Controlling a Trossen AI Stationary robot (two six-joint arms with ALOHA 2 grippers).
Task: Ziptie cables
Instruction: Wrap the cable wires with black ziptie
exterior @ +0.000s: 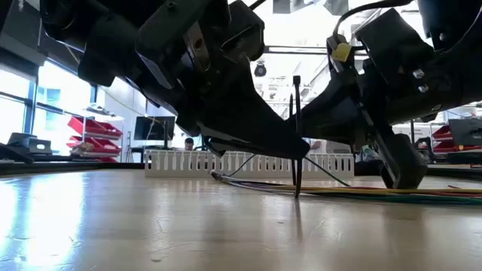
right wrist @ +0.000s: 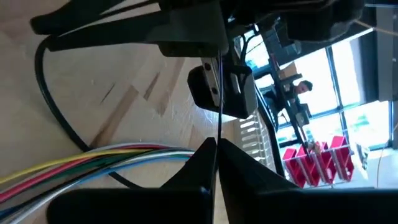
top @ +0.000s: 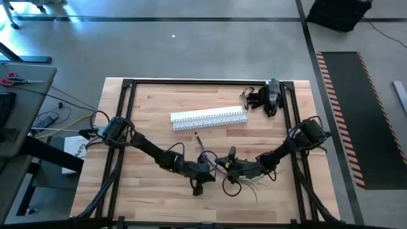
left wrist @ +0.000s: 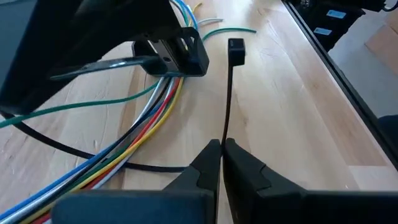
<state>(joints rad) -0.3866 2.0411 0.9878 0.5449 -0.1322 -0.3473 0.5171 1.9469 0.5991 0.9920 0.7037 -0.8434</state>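
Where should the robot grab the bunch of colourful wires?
At the tight stretch of the cables, where they run side by side, not the ends that fan apart. They lie flat on the table, so come from straight above, fingers closing across the bunch. The right end effector is close by them; the left end effector is shut on the zip tie.

Two grippers of mine — left gripper (left wrist: 221,148) and right gripper (right wrist: 216,147), each pinched on one black zip tie (left wrist: 229,93). One bundle of cables (left wrist: 134,134) just beside my left fingers — six or so strands, exact count unclear. One white slotted channel (top: 208,118) beyond both.
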